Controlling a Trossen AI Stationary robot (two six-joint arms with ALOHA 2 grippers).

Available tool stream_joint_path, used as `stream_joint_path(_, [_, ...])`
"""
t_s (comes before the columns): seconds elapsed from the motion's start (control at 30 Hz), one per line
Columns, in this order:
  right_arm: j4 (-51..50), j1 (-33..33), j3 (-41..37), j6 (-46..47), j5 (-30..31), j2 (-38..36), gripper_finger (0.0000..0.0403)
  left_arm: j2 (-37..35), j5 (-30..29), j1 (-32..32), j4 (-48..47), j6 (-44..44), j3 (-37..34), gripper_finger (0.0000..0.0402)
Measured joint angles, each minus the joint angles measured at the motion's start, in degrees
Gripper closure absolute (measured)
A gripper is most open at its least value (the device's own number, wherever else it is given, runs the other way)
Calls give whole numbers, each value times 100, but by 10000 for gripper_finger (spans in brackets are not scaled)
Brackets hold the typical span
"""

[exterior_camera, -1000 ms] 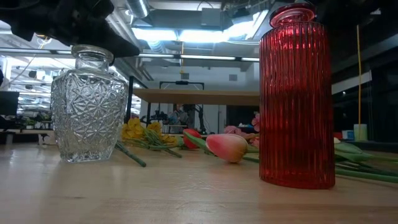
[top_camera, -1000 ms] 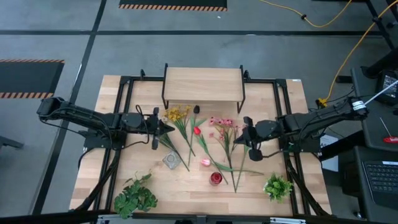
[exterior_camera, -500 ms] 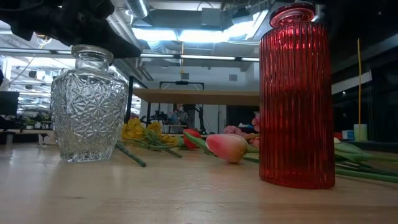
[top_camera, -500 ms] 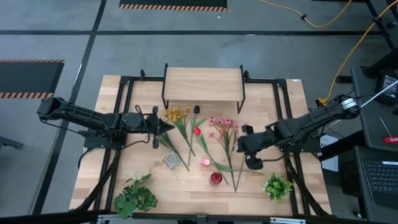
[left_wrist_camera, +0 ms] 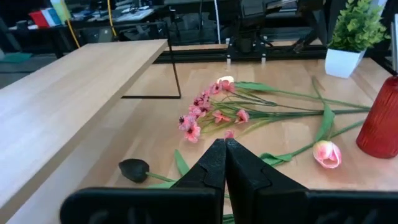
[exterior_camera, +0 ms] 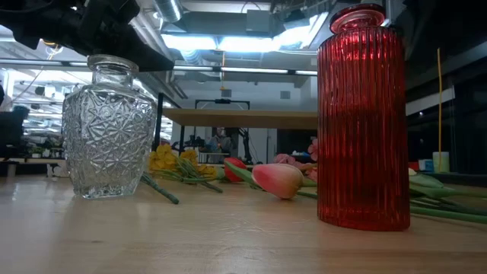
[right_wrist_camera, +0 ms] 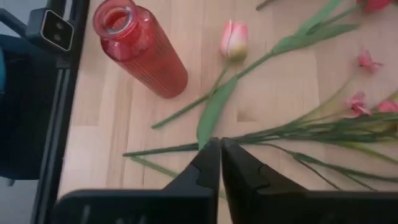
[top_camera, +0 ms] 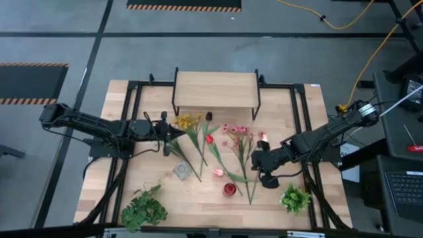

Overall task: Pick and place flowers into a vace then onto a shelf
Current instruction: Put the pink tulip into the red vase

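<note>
Green, bushy, a leafy plant [top_camera: 143,208] near the front-left corner of the table [top_camera: 99,182]. Beside it, toward the middle, a clear cut-glass vase [top_camera: 182,170] upright, with a red ribbed vase [top_camera: 229,189] further right, close to the front edge. Left gripper [top_camera: 182,135] left of centre, fingers pressed together, tip high above the edge of the yellow blossoms. Flowers [top_camera: 225,155] fanned across the middle, lying flat, long axes running back to front, blossoms toward the shelf [top_camera: 215,89] at the back edge, stems toward the front. Right gripper [top_camera: 253,157] high over the right-hand stems, fingers pressed together well above a crossing stem. Small potted plant [top_camera: 295,198] by the front-right corner.
</note>
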Motion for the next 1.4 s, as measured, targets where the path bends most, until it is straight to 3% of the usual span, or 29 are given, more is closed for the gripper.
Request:
stream_joint_path(0.47, [167,-2,-2,-120,-71,865,214,0,15,0,-1,-47,0,398])
stream_joint_path(0.57, [225,-4,-2,-92,-475,1066,195,0,17,0,-1,-93,0,398])
stream_joint_path(0.7, [562,0,-4,-15,-839,1296,185,0,17,0,-2,-112,0,398])
stream_joint_path(1.4, [906,7,-4,-17,-899,2265,198,0,17,0,-5,-105,0,398])
